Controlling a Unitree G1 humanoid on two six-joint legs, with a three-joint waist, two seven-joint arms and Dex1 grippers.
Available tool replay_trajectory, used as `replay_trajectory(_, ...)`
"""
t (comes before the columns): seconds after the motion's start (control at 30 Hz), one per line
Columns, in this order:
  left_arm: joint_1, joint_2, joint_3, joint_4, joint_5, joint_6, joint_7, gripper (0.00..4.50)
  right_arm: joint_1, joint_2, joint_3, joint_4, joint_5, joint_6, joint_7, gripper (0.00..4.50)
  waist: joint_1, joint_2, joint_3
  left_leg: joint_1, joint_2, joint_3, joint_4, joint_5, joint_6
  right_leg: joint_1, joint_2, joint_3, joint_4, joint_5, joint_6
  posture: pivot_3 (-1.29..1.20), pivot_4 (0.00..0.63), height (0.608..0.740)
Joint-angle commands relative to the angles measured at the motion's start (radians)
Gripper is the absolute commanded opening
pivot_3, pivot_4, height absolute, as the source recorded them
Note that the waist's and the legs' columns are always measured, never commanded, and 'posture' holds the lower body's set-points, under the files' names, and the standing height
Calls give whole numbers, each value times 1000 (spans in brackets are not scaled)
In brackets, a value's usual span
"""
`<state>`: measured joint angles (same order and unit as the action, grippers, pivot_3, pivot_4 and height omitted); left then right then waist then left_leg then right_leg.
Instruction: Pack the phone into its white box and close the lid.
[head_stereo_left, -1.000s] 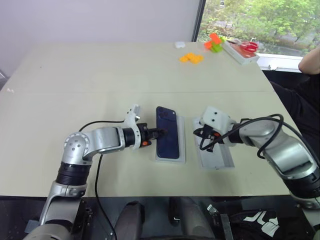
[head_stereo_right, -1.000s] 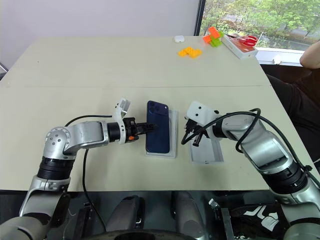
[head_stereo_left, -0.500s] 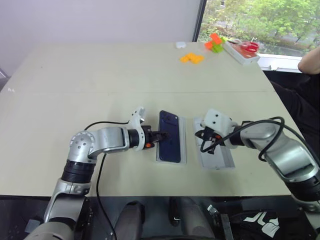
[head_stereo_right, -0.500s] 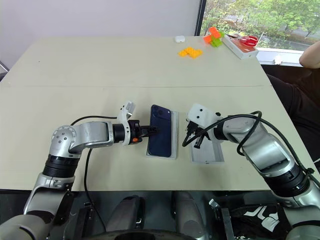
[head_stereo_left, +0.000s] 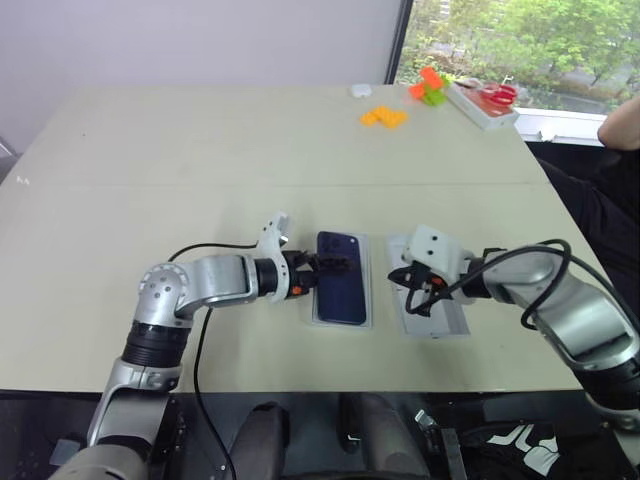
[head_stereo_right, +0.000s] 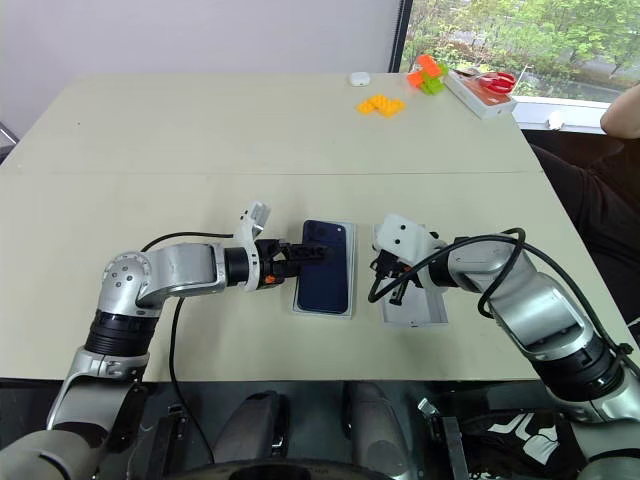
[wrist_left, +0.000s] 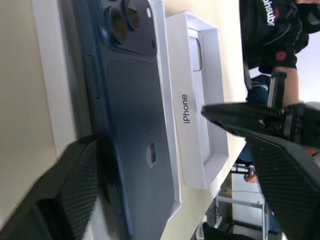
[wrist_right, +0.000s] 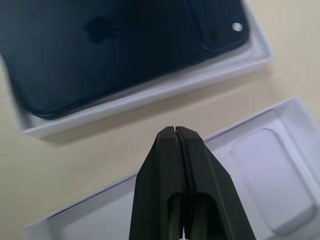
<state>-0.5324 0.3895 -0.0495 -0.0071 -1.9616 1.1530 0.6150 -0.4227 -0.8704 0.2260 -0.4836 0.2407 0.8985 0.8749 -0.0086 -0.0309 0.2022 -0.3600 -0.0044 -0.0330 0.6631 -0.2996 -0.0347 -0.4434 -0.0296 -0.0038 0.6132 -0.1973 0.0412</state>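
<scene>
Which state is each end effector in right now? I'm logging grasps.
Left end effector: open, holding nothing, at the phone in the white box.
Right end effector: closed, empty, by the lid.

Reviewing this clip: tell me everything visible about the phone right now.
The phone is a slim, glossy, dark navy-blue smartphone lying back up, its raised camera cluster at the corner far from the robot. It lies in the white box, whose rim frames it, on the table. The left gripper stands open at its left edge; whether a fingertip touches it is unclear. The shut right gripper is apart from it, over the lid.
</scene>
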Motion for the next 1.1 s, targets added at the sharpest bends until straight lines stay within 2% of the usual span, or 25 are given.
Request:
replay_trajectory(0.03,4,23,38,-46,-11,19,-34,4453,8,-8,-46,-43,22,-33,10,0,0,0,0,0,0,0,0,0,0,0,0,0,0,0,0,0,150,740)
replay_trajectory(0.1,6,35,43,-57,-11,25,-48,4453,10,-6,-50,-42,29,-35,11,0,-1,0,0,0,0,0,0,0,0,0,0,0,0,0,0,0,150,740)
replay_trajectory(0.27,17,138,86,-105,-11,43,-132,4453,18,37,-97,-46,99,-50,19,0,-1,0,0,0,0,0,0,0,0,0,1,0,0,0,0,0,150,740)
replay_trajectory(0.53,37,168,101,-117,-11,-1,-151,4453,26,59,-85,-37,126,-70,16,0,2,0,0,0,0,0,0,0,0,1,-1,0,0,-2,-3,0,150,740)
replay_trajectory(0.67,70,253,156,-174,14,-66,-158,4453,26,66,-90,-28,128,-72,5,0,-4,0,0,0,1,0,0,0,0,0,0,0,0,-2,-3,0,150,740)
replay_trajectory(0.7,84,280,181,-195,72,-84,-182,4453,27,72,-98,-27,128,-75,-3,0,-4,0,0,1,1,0,0,0,0,0,0,0,0,-2,-3,0,150,740)
replay_trajectory(0.8,148,407,197,-308,424,-143,-327,4453,32,100,-115,-15,115,-97,-46,0,-5,0,0,2,2,0,-1,0,0,0,2,0,1,-2,-4,0,150,740)
replay_trajectory(1.0,272,525,78,-395,769,-162,-594,4453,23,77,-70,15,52,-127,-64,0,-1,0,1,1,1,2,-1,0,0,0,0,0,-1,-2,-4,0,150,740)
replay_trajectory(1.1,326,529,63,-450,865,-198,-696,3564,23,55,-48,15,30,-129,-52,0,-3,0,1,-1,1,2,-1,-1,1,-1,0,0,-3,-2,-3,0,150,740)
